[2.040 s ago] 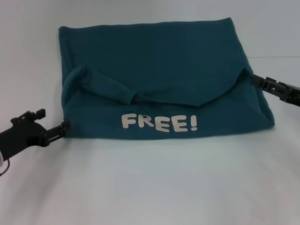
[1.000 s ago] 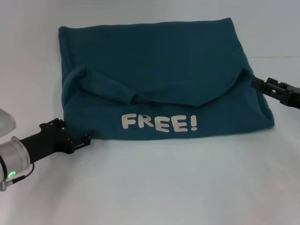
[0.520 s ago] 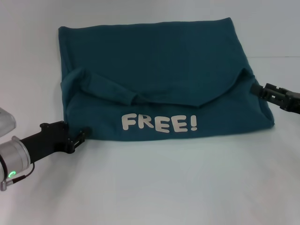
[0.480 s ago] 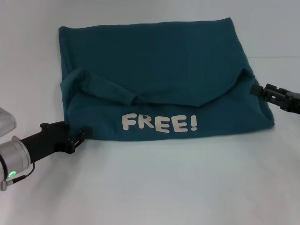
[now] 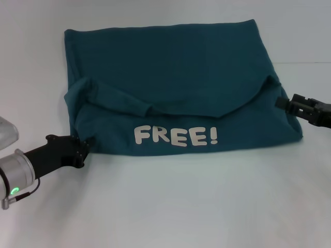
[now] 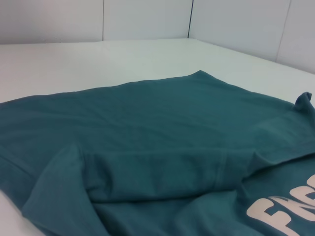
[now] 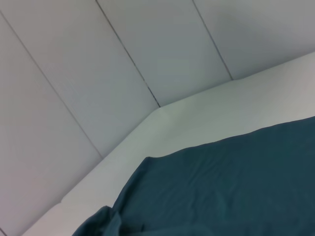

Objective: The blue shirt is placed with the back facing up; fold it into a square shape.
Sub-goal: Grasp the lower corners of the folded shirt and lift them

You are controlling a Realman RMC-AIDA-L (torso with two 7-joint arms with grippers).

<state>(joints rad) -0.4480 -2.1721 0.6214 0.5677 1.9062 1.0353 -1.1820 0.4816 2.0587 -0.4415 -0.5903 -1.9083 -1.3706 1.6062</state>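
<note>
The blue shirt (image 5: pixel 170 88) is seen lying flat on a smooth, matte white surface (image 5: pixel 181 201), spread across the middle of the head view and partly folded into a broad, roughly trapezoidal shape. The fabric is a soft, dark teal-blue knit with a dull finish; gentle wrinkles and a stitched hem line are visible in the left wrist view (image 6: pixel 147 147). The near portion is turned over so that off-white, rounded "FREE!" lettering (image 5: pixel 176 135) is shown along the near edge, while the plain far portion reaches the far straight edge. A folded-in sleeve forms a thick, slanted ridge on the robot's left side, and a curved fold line runs from it towards the right edge.

The left claw (image 5: pixel 83 148), black and blocky on a silver-grey wrist with a green light, is placed at the shirt's near left corner, touching the fabric edge; it is nearly shut, closing on the cloth. The right claw (image 5: pixel 281 103), also black, is set against the shirt's right edge where the curved fold ends; it is open, though how far cannot be told.

In the right wrist view the shirt (image 7: pixel 236 187) is seen as a smooth teal sheet against the white surface, with pale panelled walls (image 7: pixel 123 64) behind.
</note>
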